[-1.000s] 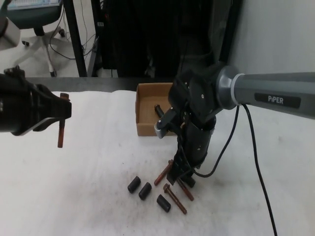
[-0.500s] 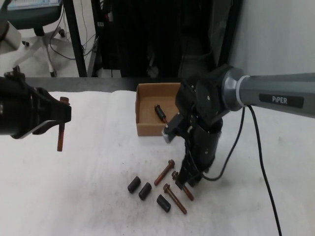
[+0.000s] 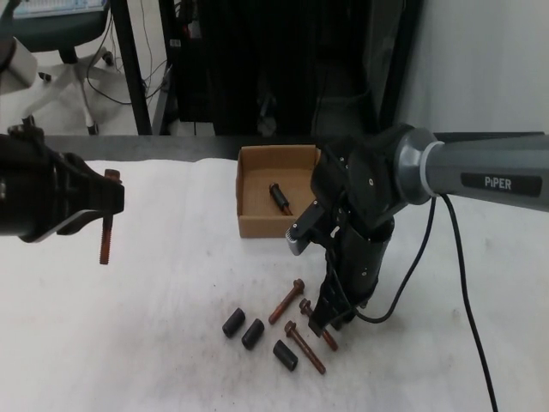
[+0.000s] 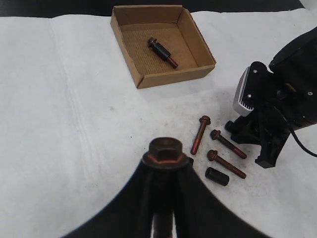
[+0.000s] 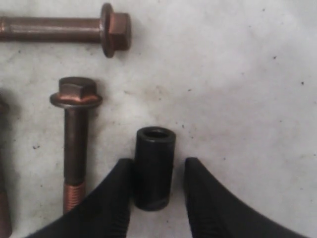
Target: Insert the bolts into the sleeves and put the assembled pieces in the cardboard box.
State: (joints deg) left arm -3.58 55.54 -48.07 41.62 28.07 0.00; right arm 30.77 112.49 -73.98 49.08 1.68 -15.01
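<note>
Inside the cardboard box (image 3: 257, 225) one assembled piece (image 3: 280, 196) is recorded; outside it, one bolt (image 3: 105, 236) is clamped in the left gripper (image 4: 162, 173) and one sleeve (image 5: 155, 148) is straddled, not yet gripped, by the spread right gripper (image 5: 158, 166).

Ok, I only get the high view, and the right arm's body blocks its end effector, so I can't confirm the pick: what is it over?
Observer: The right end effector is open, one finger on each side of a black sleeve lying flat.
Operator: How is the left bolt gripped?
Observer: The left end effector pinches the held bolt just under its hex head.
Operator: What's in the box?
Observer: One assembled piece, bolt through sleeve, on the cardboard box floor.
</note>
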